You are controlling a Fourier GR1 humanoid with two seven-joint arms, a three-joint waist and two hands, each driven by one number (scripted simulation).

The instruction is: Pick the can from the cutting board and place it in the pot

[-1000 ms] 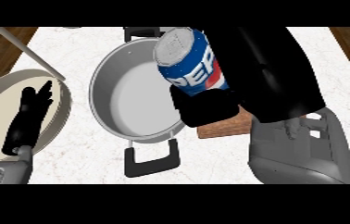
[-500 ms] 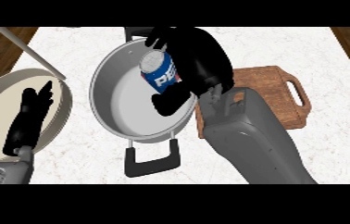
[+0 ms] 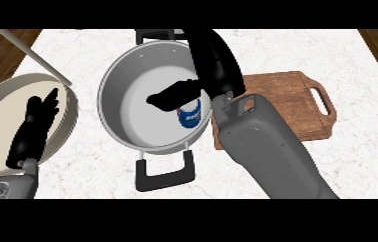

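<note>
The blue and white can (image 3: 192, 114) stands inside the silver pot (image 3: 133, 101), close to its right wall. My right hand (image 3: 215, 71) hovers over the pot's right side with straight fingers pointing away from me. Its thumb (image 3: 171, 94) sticks out to the left just above the can and hides the can's top. The hand is open and nothing is curled round the can. The wooden cutting board (image 3: 291, 103) lies right of the pot with nothing on it, partly under my right forearm. My left hand (image 3: 33, 128) rests open at the left edge.
A cream plate (image 3: 68, 111) sits at the left under my left hand, just short of the pot's left rim. The pot's black handles point toward me (image 3: 166, 173) and away (image 3: 159, 34). A thin pale bar (image 3: 37, 56) crosses the top left corner.
My right hand brought the can down from above the pot's far rim into the pot, then straightened its fingers off it. The left hand stayed still.
</note>
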